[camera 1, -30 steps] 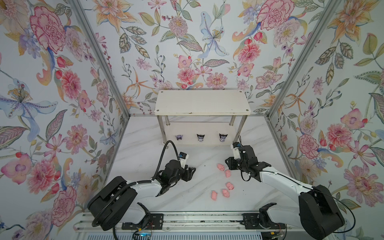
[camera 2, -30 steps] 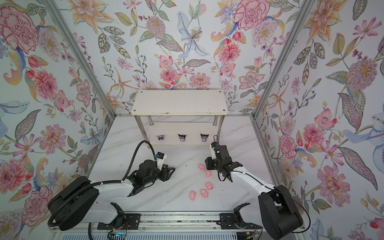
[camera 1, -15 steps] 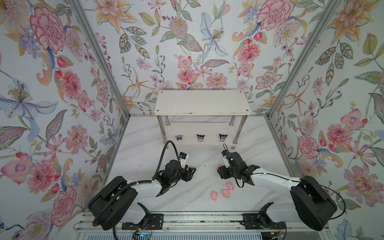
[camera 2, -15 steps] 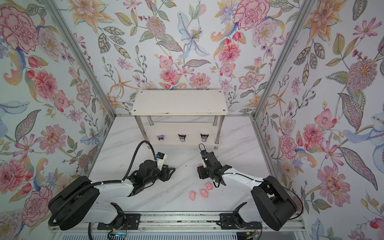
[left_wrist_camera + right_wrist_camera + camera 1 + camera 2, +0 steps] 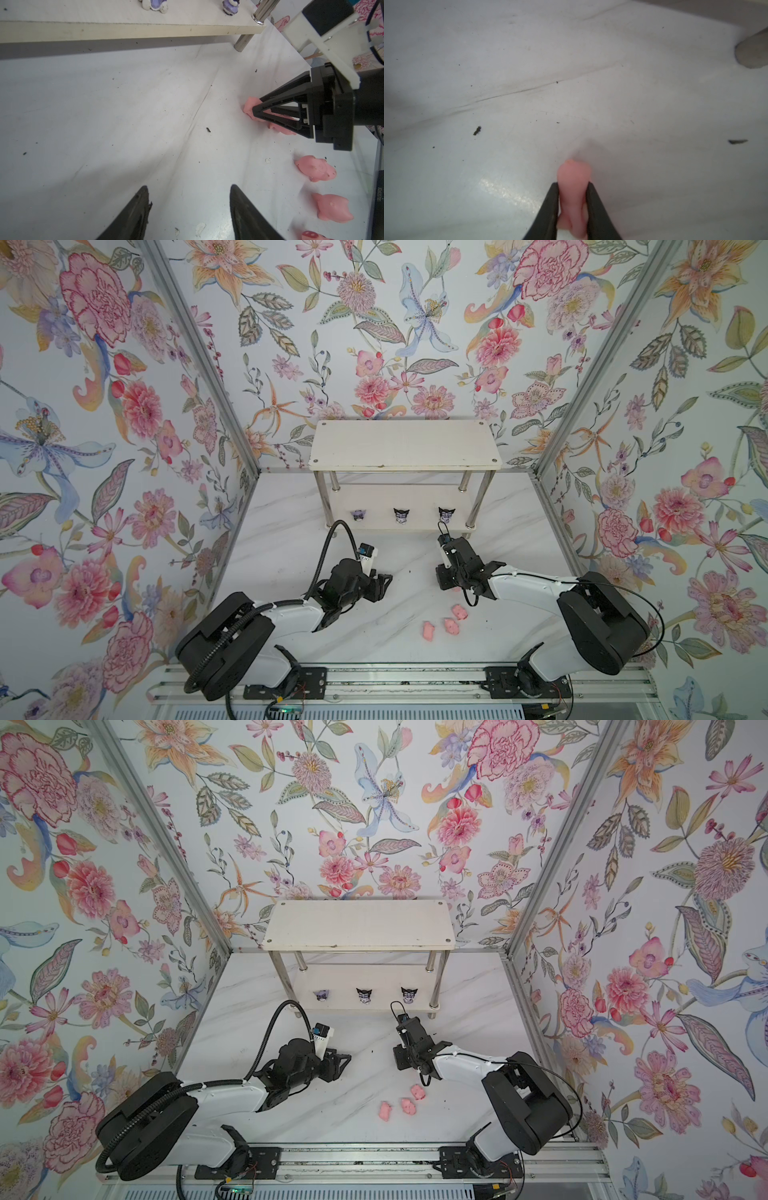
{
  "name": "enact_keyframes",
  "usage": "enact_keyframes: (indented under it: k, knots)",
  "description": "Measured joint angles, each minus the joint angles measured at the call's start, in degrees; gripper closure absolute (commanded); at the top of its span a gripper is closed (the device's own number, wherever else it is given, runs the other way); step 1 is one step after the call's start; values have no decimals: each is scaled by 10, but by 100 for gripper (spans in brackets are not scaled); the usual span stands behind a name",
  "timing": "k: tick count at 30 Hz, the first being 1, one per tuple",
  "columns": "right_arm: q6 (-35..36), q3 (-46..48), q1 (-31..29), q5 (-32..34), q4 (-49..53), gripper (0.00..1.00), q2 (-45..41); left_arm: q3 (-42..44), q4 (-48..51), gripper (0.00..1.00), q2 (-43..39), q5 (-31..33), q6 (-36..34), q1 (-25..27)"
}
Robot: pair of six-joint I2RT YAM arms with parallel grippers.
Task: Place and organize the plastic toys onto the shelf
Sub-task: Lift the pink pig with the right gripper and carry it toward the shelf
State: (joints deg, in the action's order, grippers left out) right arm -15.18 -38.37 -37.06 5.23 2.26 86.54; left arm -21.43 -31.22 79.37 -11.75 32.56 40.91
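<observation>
The right hand (image 5: 572,184) pinches a pink pig (image 5: 574,172) by its sides, low at the tabletop (image 5: 571,83) before the shelf (image 5: 403,443). The pig looks light, rubbery and squeezable. The left hand (image 5: 188,187) hangs half-open, empty.

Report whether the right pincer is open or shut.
The right pincer is shut on a pink pig; right wrist view shows its fingers pressing both sides.

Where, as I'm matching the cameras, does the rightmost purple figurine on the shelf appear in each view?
Both top views: rightmost purple figurine ends the row on the lower board, beside the front right leg.
Left wrist: only its base shows, on the board beside that leg.
Right wrist: not in it.
Shared landmark: that chrome leg.
</observation>
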Motion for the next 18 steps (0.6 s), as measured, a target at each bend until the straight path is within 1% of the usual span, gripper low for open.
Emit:
enact_keyframes:
  k: [3, 5, 8, 10, 13, 16, 18]
  knots:
    - [-6, 0, -10, 4, 2, 86, -3, 0, 1, 37, 0, 0, 0, 0]
    - [-11, 0, -15, 7, 13, 86, -14, 0, 1, 37, -3, 0, 0, 0]
    - [-18, -1, -16, 16, 46, 87, -58, 0, 1, 37, -14, 0, -2, 0]
    - [-23, -12, -16, 26, 89, 88, -97, 3, 0, 36, -24, 0, -2, 0]
    - [-28, -57, -16, 39, 157, 90, -160, 10, 4, 36, -43, 2, -4, 0]
    - [-26, -136, -16, 57, 222, 91, -221, 16, 21, 35, -73, 11, -14, 0]
    - [-18, -214, -16, 75, 265, 92, -242, 19, 35, 35, -98, 22, -23, 0]
